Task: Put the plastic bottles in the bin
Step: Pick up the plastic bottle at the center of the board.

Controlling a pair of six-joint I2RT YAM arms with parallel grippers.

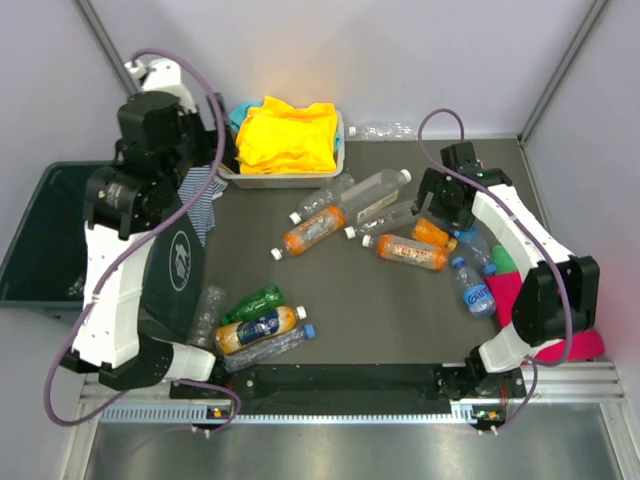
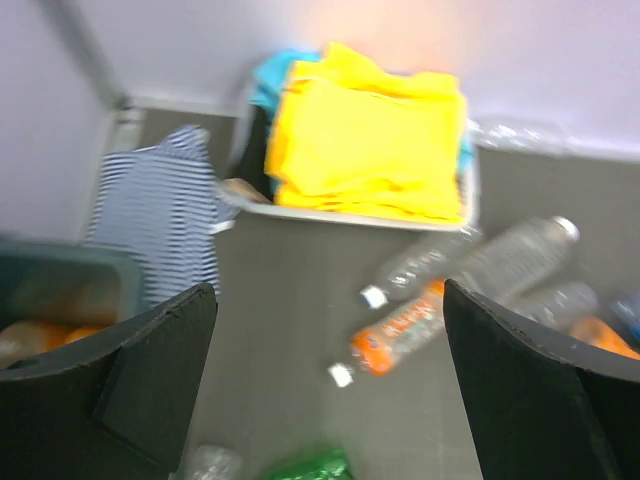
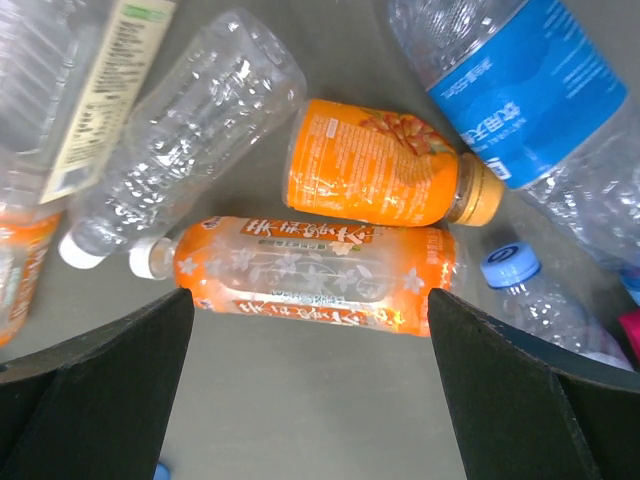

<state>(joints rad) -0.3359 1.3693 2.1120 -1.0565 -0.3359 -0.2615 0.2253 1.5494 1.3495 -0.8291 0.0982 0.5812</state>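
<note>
Plastic bottles lie scattered on the dark table. My right gripper is open and hovers over a floral orange bottle, with a squat orange bottle just beyond it. Clear bottles and another orange bottle lie mid-table. A green bottle and a blue-labelled orange bottle lie near the left arm's base. My left gripper is open and empty, held high beside the dark green bin, which holds orange bottles.
A white tray of yellow cloth stands at the back, with a striped cloth to its left. A clear bottle lies by the back wall. A blue-labelled bottle and pink items sit beside the right arm.
</note>
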